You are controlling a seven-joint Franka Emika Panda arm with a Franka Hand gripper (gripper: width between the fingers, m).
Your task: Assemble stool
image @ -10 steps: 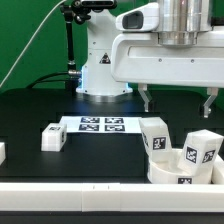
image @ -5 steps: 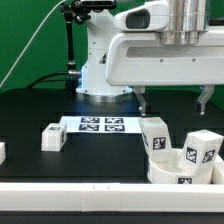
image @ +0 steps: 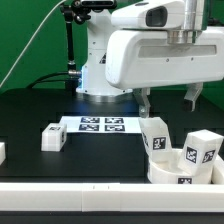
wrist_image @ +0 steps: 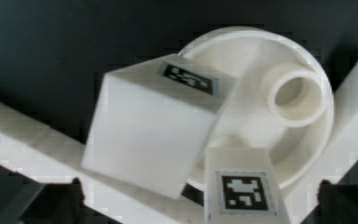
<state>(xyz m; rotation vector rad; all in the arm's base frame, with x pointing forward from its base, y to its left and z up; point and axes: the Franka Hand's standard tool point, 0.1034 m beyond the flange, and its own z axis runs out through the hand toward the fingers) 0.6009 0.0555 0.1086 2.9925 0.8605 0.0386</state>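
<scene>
**Fingers** [image: 147,100]: spread wide, empty and touching nothing. They hang above the parts at the exterior view's right.

**Seat** [image: 166,173]: directly below the fingers. A round rimmed dish with an open socket near its rim, lying flat at the near right of the worktop [image: 30,115], close against the rail [image: 80,190].

**Two legs** [image: 153,136]: tagged blocks, leaning outward, crowding the seat. The wrist view shows one overlapping the rim. They look to stand in the dish.

**Third leg** [image: 52,137]: alone on the worktop toward the exterior view's left, well apart from the seat and just left of the marker board [image: 100,124].

**Arm base** [image: 100,80]: at the far side, behind the marker board.

**Step, as judged:** the opening of a pick. Two legs look fitted to the seat, so assembly is well under way.

**Next move, as judged:** lower straight down over one part and straddle two opposite flat faces before closing. The neighbouring leg and the rim leave little room, so a skewed descent could knock a leg.
</scene>
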